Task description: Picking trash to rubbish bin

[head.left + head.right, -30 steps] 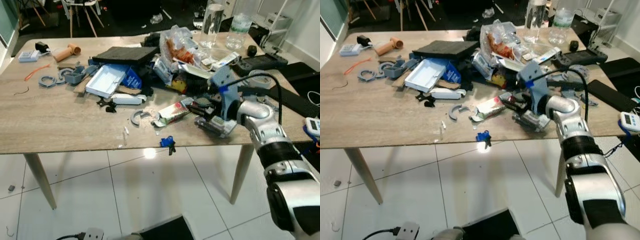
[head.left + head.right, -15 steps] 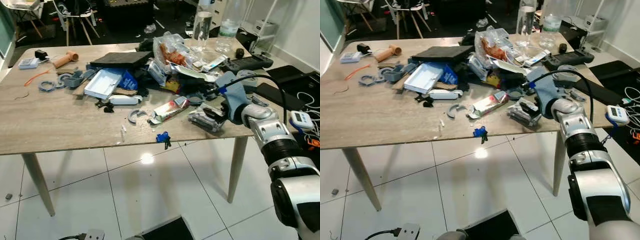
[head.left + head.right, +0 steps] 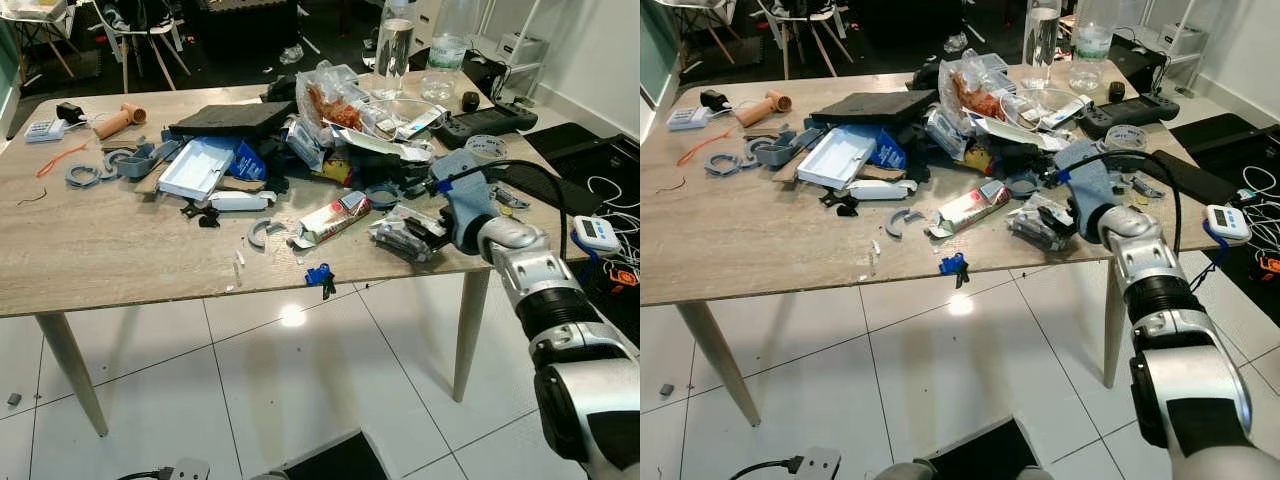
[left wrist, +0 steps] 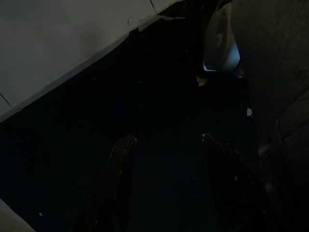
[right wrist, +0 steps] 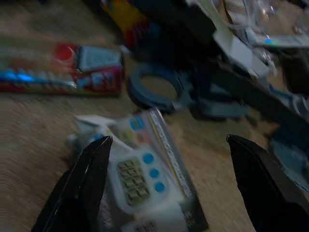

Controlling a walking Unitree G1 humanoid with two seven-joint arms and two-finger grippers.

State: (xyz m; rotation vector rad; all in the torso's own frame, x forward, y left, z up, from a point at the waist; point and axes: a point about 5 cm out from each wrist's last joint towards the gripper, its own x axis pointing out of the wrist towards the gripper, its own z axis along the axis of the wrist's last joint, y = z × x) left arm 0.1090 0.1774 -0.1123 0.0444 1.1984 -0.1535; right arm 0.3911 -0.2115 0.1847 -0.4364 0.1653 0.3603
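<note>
A crumpled silvery packet (image 3: 403,236) with coloured dots lies near the table's front right edge. My right gripper (image 3: 432,228) is right beside it, low over the table. In the right wrist view the black fingers (image 5: 82,183) stand wide open, with the packet (image 5: 140,179) between and just beyond them; nothing is held. A red and white wrapper (image 3: 331,216) lies to the packet's left, and a blue ring (image 5: 154,87) lies behind it. In the dark left wrist view the idle left gripper (image 4: 166,150) shows its fingers apart.
The wooden table (image 3: 120,250) carries a heap of clutter: a black tray (image 3: 232,118), a white and blue box (image 3: 198,167), plastic bags (image 3: 340,100), two bottles (image 3: 395,45), a controller (image 3: 480,120). A small blue piece (image 3: 318,274) sits at the front edge. White tiled floor lies below.
The camera has moved, so the whole table sits differently in view. My right gripper stays by the silvery packet, its wrist a little lower and nearer the table's edge.
</note>
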